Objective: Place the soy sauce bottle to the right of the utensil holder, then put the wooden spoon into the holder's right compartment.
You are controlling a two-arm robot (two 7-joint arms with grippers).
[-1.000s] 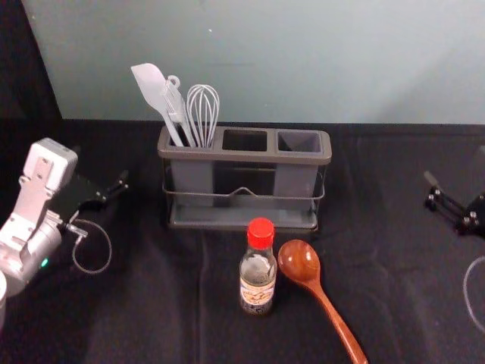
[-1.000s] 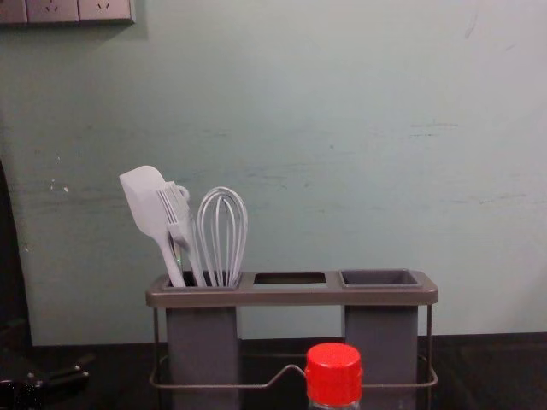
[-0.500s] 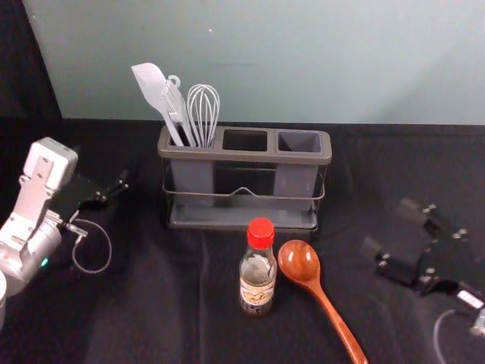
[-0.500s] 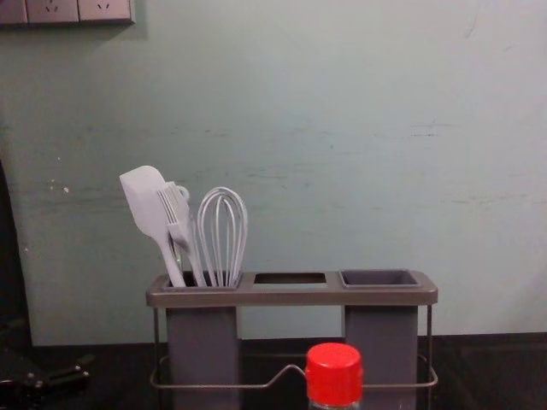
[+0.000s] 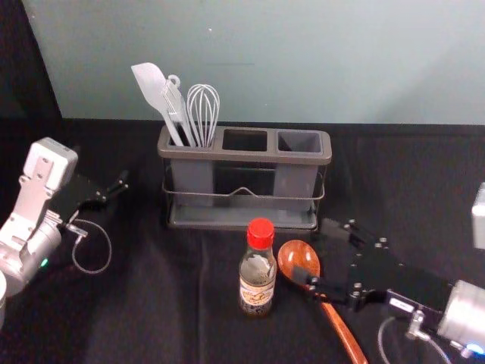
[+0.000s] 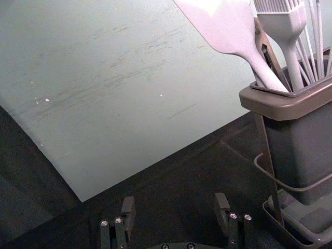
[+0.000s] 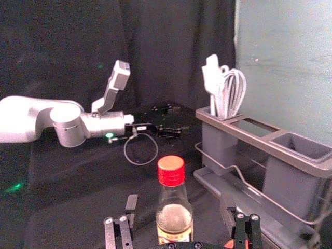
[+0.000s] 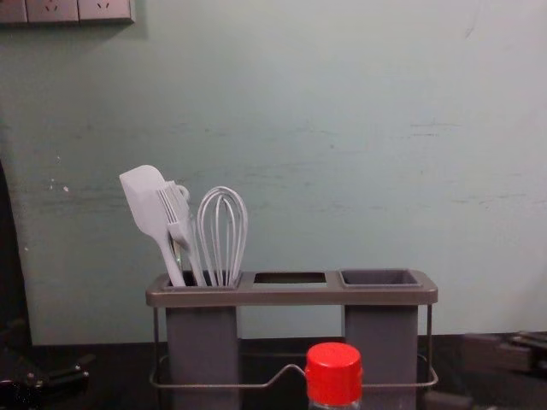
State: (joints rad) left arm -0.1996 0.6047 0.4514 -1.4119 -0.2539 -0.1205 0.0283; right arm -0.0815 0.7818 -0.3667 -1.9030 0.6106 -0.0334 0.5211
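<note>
R tool (image 5: 312, 251) held open, nothing gripped; soy btl (image 5: 258, 287) upright just ahead of it, spoon (image 5: 297, 254) near its tips. Btl prob. glass: rigid, slick, bottom-heavy w/ liquid. Best taken mid-body, below cap (image 5: 260, 233). L tool (image 6: 175, 202) parked open, holder (image 5: 245, 155) to its R.

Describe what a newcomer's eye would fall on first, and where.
Probably the red cap atop the soy sauce bottle, in front of the utensil holder. Then the wooden spoon beside the bottle, the open right gripper partly over it, and white whisk and spatula in the holder's left compartment.
</note>
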